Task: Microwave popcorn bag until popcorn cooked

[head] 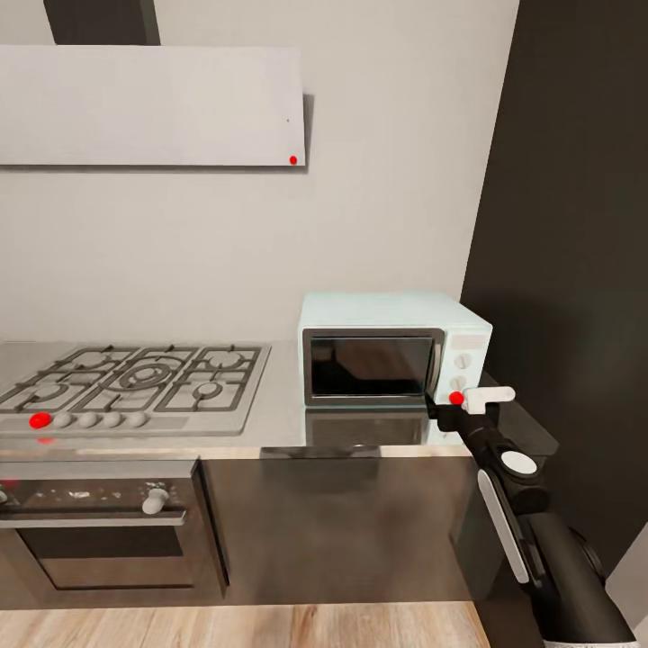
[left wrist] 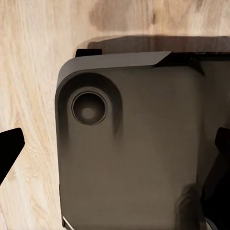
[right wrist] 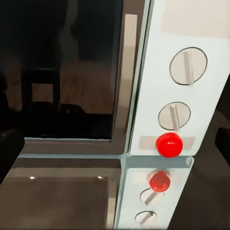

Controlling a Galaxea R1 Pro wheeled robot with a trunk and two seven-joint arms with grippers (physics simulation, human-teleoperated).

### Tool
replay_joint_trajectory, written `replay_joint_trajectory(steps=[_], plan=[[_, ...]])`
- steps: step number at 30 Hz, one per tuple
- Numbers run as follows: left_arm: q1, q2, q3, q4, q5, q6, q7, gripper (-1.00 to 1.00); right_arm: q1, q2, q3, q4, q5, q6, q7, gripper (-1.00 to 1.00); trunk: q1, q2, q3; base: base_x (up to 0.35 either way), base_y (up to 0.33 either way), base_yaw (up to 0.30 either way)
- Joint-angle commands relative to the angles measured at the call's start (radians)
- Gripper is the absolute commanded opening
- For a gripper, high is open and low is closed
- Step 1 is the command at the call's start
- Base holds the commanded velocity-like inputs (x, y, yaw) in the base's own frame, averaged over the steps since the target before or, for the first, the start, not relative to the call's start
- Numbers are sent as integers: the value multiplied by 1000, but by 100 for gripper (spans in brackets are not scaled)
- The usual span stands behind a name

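- The pale blue-mint boxy microwave [head: 394, 346] is seen standing on the glossy grey countertop [head: 279, 416], its dark glass door [head: 369, 366] shut; it is placed at the counter's far end, against the grey wall and beside a tall dark cabinet panel [head: 567, 225].
- The right gripper [head: 454, 402] is held directly in front of the microwave's control panel, at its lower corner; the small round red light [right wrist: 168, 144] lies just ahead of the fingertips, and the two white knobs [right wrist: 188, 65] are stacked just beyond it; whether contact is made cannot be told.
- In the right wrist view the dark fingertips [right wrist: 9, 148] are seen at the two opposite edges of the frame, well apart, so the right pincer is spread wide with nothing between its fingers; the panel and red light are mirrored in the counter surface beneath.
- The left gripper [left wrist: 115, 158] is pointed down at the robot's own dark grey base [left wrist: 129, 143] and the light wood plank floor [left wrist: 33, 72]; its black fingertips [left wrist: 8, 146] are likewise set wide apart and nothing is held.
- A steel gas hob with grates [head: 135, 382] is set into the counter well away from the right pincer, past the microwave's door side; a row of pale knobs and one red one [head: 40, 419] runs along its front edge; a steel oven [head: 99, 531] is fitted below it.
- A flat grey extractor hood [head: 148, 105] bearing a small red dot is mounted on the wall above the hob.
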Motion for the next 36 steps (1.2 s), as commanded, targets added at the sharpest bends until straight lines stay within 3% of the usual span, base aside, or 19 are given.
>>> replay_joint_trajectory(steps=[1,36], plan=[[-1,0,0,1,0,-4,1,100,-1,-1,2,-1,-1,14,-6,100,0,-1,-1,0,0,0],[-1,-1,-1,1,0,-3,1,100,-1,-1,-3,-1,-1,33,-8,100,0,-1,-1,100,-8,0]])
